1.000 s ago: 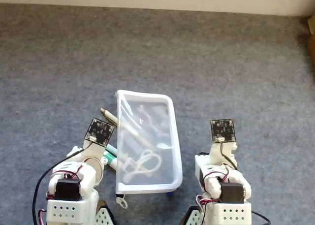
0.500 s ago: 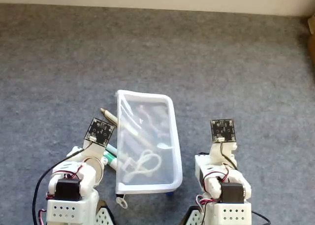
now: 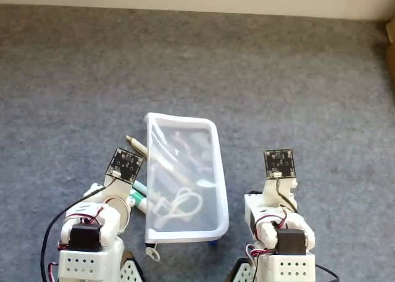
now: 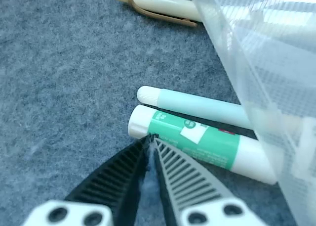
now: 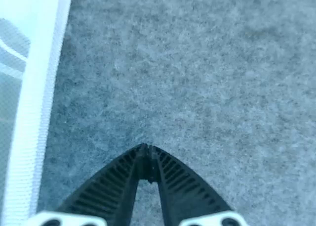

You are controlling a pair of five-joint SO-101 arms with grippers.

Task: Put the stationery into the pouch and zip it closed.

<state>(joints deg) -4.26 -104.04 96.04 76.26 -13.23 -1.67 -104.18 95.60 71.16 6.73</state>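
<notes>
Left gripper [image 4: 150,139] is noted shut and empty, tips touching the green marker [image 4: 207,146]. A teal pen [image 4: 197,105] lies just beyond, with the pouch [image 4: 266,63] beside it. Right gripper [image 5: 146,161] is shut near the pouch edge. Loading is judged unfinished: the jaws must be opened around the marker.

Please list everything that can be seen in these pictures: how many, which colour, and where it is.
pouch: one, translucent white, on the carpet between the two arms; contents unclear.
pen: one, cream with a brown clip, at the pouch's left edge.
marker: one, pale mint, near the pen, one end hidden by the pouch.
tube: one, green and white, alongside the marker.
carpet: one, grey, under everything.
left gripper: one, black, jaws shut, tips at the tube's white end.
right gripper: one, black, jaws shut, over bare carpet beside the pouch.
</notes>
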